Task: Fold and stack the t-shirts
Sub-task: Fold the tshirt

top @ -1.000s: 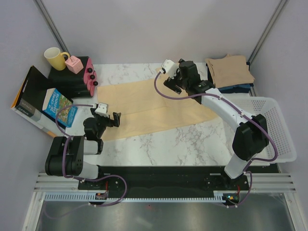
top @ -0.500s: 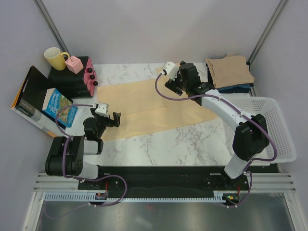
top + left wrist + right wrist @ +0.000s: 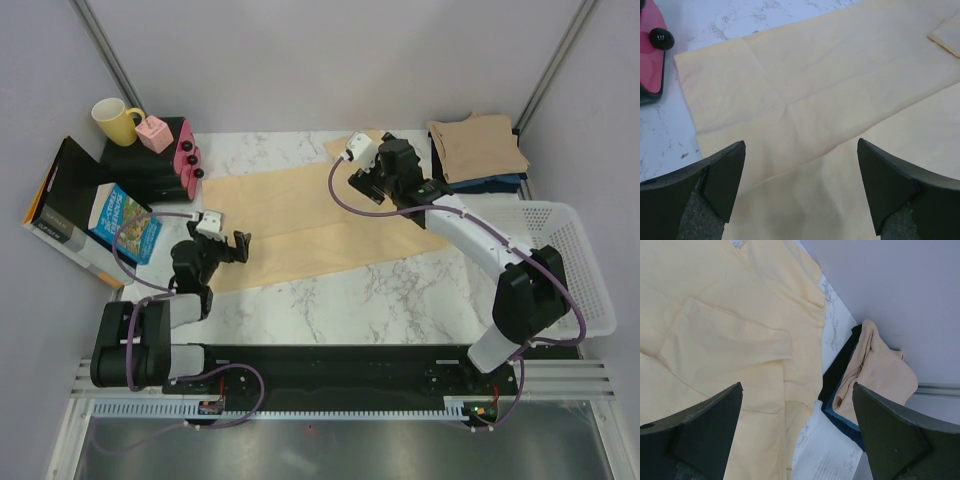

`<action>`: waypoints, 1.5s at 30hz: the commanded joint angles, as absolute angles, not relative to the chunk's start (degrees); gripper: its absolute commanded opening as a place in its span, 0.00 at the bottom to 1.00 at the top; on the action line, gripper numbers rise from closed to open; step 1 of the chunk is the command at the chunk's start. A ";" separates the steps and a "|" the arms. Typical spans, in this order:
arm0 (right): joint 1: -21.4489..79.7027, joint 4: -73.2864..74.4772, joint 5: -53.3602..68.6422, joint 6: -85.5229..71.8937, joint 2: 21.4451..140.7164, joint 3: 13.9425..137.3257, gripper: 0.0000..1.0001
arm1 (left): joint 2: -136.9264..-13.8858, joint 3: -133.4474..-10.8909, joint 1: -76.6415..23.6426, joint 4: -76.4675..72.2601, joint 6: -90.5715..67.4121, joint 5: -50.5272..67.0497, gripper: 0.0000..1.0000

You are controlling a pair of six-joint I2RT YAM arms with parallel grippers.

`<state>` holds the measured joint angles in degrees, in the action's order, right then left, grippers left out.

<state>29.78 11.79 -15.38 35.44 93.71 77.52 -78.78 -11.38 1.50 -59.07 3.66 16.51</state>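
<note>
Mug [image 3: 113, 120] one, cream t-shirt [image 3: 300, 225] one, basket [image 3: 588, 262] one

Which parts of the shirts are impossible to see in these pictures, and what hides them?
- Top view: the right arm covers the yellow shirt's far right end.
- Top and right wrist views: the tan shirt covers the dark shirts below; their number is unclear.
- Left wrist view: the frame edges cut the yellow shirt off.
</note>
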 commanded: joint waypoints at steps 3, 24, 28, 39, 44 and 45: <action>29.27 8.88 -18.19 33.49 87.28 73.05 0.98 | -61.45 -27.12 1.58 -24.34 18.69 32.64 0.99; 17.67 24.09 3.67 54.28 84.83 64.97 0.98 | -67.35 -68.07 -11.38 38.76 58.52 26.21 1.00; 17.67 24.69 7.12 70.62 79.12 56.54 0.98 | -61.18 -56.97 -20.03 38.15 66.87 23.90 1.00; 17.67 26.37 5.89 81.82 75.67 47.20 0.98 | -61.87 -39.73 -23.64 35.24 74.70 21.98 1.00; 17.84 27.50 6.42 82.97 76.02 45.88 0.98 | -63.98 -37.36 -23.73 35.42 76.99 20.22 1.00; 17.75 27.51 6.33 83.58 76.37 45.70 0.98 | -64.25 -37.09 -23.73 35.33 77.60 19.95 1.00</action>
